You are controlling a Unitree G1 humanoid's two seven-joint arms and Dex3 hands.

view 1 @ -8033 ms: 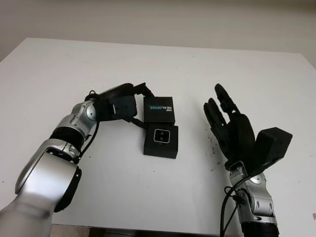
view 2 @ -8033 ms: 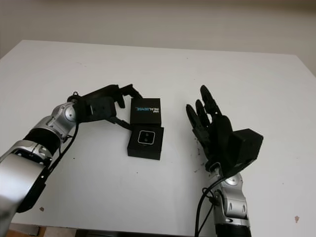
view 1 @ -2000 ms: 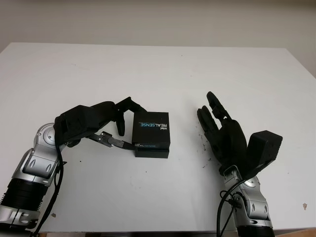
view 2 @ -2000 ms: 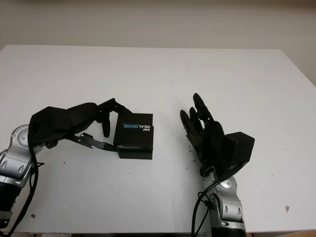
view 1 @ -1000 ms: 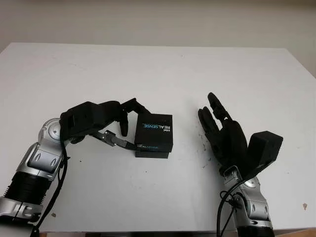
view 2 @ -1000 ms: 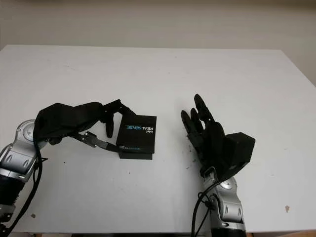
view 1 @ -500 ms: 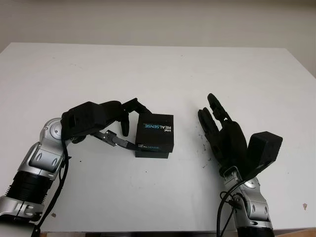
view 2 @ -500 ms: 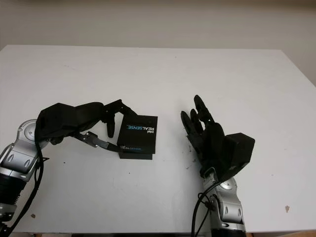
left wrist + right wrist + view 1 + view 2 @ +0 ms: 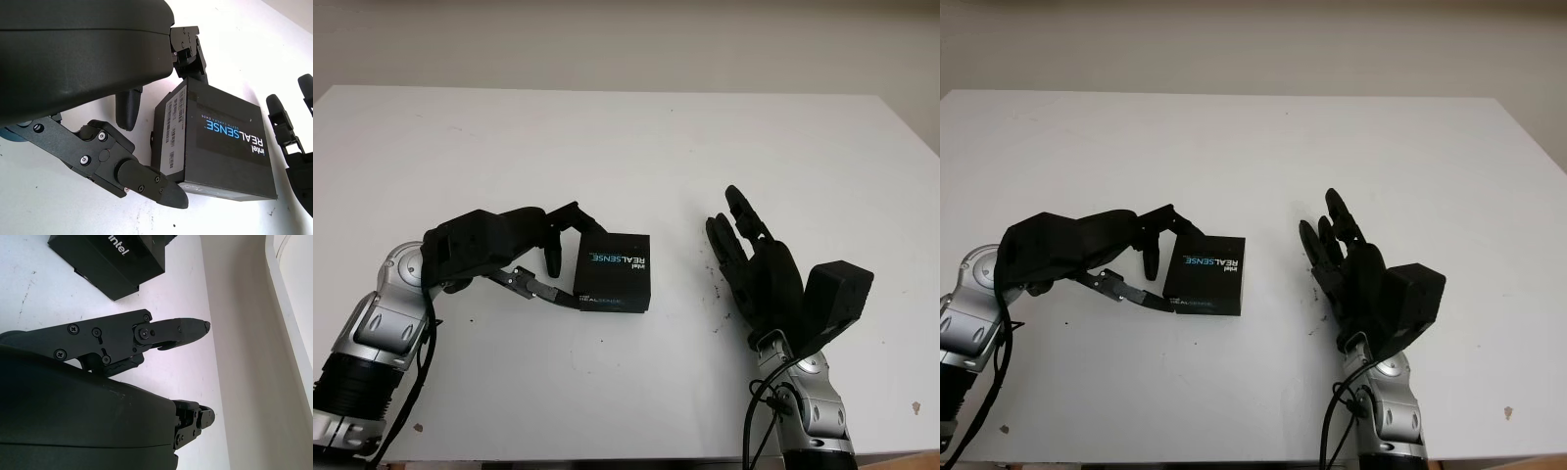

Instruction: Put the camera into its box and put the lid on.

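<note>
The black camera box (image 9: 614,272) sits at the table's middle with its lid going on, "intel REALSENSE" printed on top (image 9: 230,132). The lid is over the base but not fully down, and the camera inside is hidden. My left hand (image 9: 573,262) reaches in from the left and is shut on the lid. One finger (image 9: 188,49) presses its far edge and the thumb (image 9: 156,186) presses its near corner. My right hand (image 9: 754,264) is open and raised upright, a hand's width to the right of the box. The box also appears in the right wrist view (image 9: 112,259).
The white table (image 9: 607,137) stretches wide around the box. A few dark specks (image 9: 717,294) mark the surface beside my right hand. The table's front edge runs just below both forearms.
Eight seconds ago the lid lay behind the open base with the camera showing. Since then the lid has come over the base, skewed at first, now not yet fully seated. Box and left hand shifted slightly left.
</note>
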